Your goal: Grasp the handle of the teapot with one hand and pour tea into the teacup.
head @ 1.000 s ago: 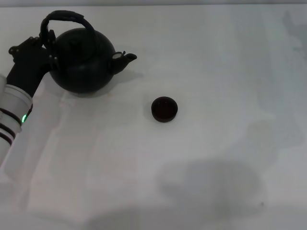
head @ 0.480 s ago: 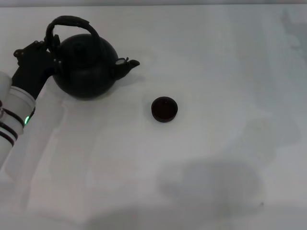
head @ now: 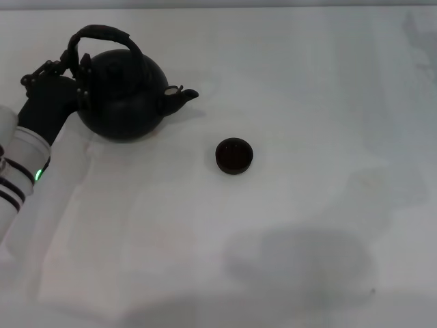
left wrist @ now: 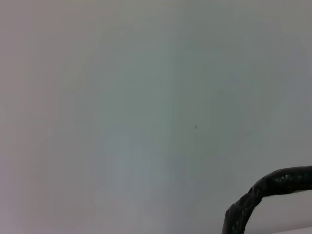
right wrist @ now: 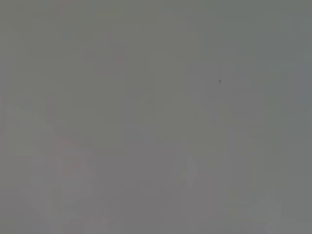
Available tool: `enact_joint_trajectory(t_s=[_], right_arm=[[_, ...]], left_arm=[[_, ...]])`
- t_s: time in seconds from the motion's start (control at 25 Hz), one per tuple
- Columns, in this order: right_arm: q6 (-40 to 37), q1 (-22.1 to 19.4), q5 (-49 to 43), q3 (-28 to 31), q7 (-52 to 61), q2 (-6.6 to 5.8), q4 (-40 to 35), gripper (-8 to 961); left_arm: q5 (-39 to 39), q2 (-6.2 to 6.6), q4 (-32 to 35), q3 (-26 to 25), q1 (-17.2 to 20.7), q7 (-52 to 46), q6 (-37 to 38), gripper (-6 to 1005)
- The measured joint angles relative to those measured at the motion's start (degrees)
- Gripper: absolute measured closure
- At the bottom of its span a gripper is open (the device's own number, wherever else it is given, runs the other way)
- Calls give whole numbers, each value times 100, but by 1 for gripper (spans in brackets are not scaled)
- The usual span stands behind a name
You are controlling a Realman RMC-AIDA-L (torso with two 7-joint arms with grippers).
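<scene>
The black teapot [head: 123,99] stands on the white table at the far left, its spout [head: 183,96] pointing right toward the teacup [head: 234,156]. The small dark teacup sits apart from it, near the table's middle. My left gripper [head: 72,68] is at the pot's left side, opening at the lower left leg of the arched handle [head: 102,31]. A piece of the handle shows in the left wrist view [left wrist: 263,187]. The right gripper is not in view; the right wrist view shows only a blank grey surface.
The white table [head: 293,82] stretches to the right and front of the cup. A broad soft shadow [head: 300,263] lies on it at the front right. My left arm [head: 20,164] comes in from the left edge.
The teapot, held tilted and higher before, has come down and levelled, shifting slightly right with my left gripper. The cup has not moved.
</scene>
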Motion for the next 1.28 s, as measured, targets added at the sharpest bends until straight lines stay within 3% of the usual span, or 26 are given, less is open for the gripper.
enact_joint_trajectory(t_s=[0.32,0.56,0.76,1.0,1.28], right_arm=[[-7,43,0,-3,11,-5,-12,124],[-4,19,0,-4,10,-17,-17,124],[46,-123,-19,-57,-13,-16,-5,124],[530,-383,-53,-115,10,-3,14,124],[722,-544,-69,-297,26,0,268,124]], left_arm=[[-3,9,19,9,171,36,190,581],[-12,7,169,16,525,46,748,436],[-36,3,276,-18,847,44,1359,204],[-362,30,225,-192,998,29,1815,116],[-1325,48,22,-416,877,-66,1827,119]])
